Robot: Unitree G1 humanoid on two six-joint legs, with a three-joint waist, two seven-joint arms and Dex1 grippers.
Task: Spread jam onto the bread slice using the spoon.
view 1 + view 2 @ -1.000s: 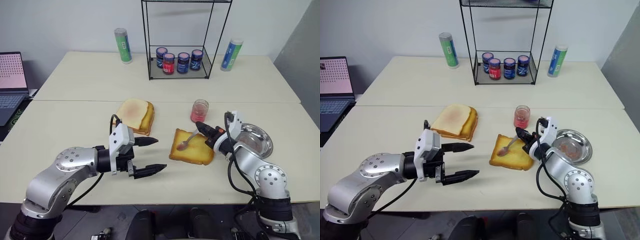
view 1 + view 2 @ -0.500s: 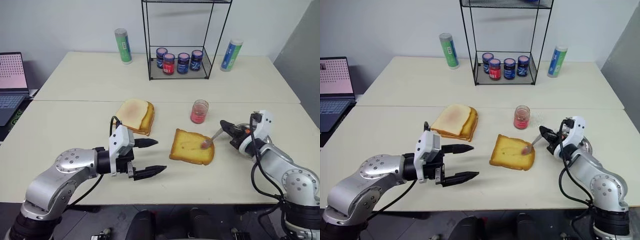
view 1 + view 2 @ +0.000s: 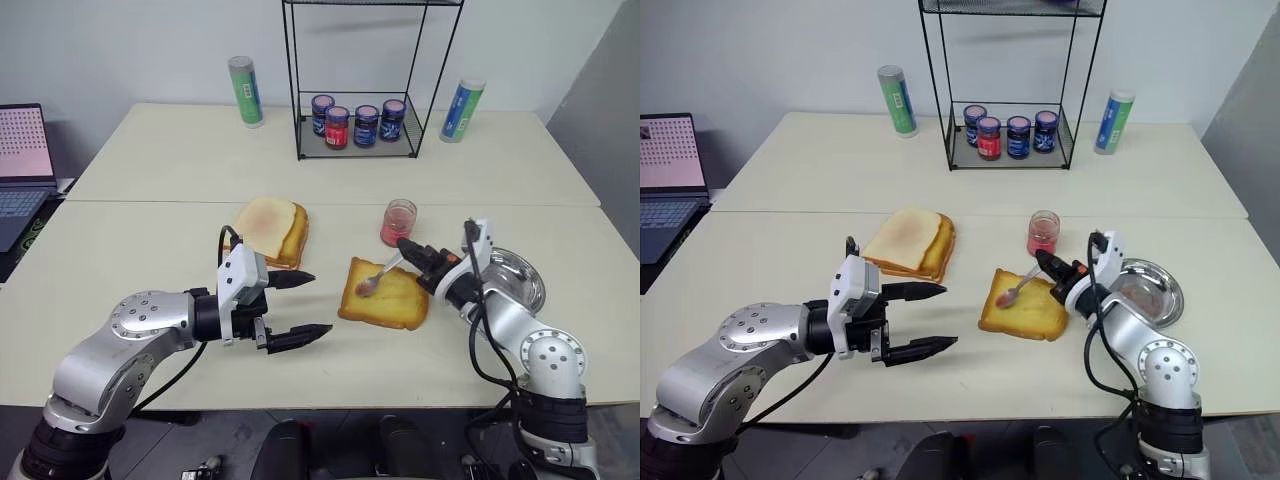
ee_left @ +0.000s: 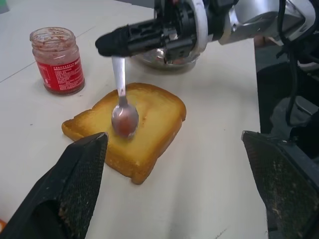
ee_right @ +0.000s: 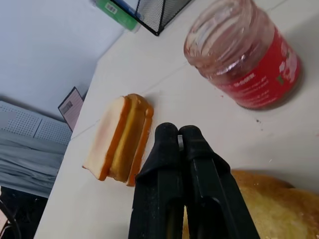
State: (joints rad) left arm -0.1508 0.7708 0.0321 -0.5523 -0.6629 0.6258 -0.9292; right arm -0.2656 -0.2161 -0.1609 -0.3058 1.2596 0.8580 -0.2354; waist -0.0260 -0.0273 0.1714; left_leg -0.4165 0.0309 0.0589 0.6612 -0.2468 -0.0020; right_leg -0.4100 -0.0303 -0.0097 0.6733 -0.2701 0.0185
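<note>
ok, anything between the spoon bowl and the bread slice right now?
Nothing visible. The right pincer is shut on the spoon, whose bowl sits on the bread slice top. The jam jar stands behind the slice, out of the way.

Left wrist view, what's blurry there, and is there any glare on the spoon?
Left wrist view: the left end effector's near fingers are soft and out of focus; the spoon and bread slice are sharp, with a bright highlight along the spoon's handle. Head views: evenly lit, soft shadows.
</note>
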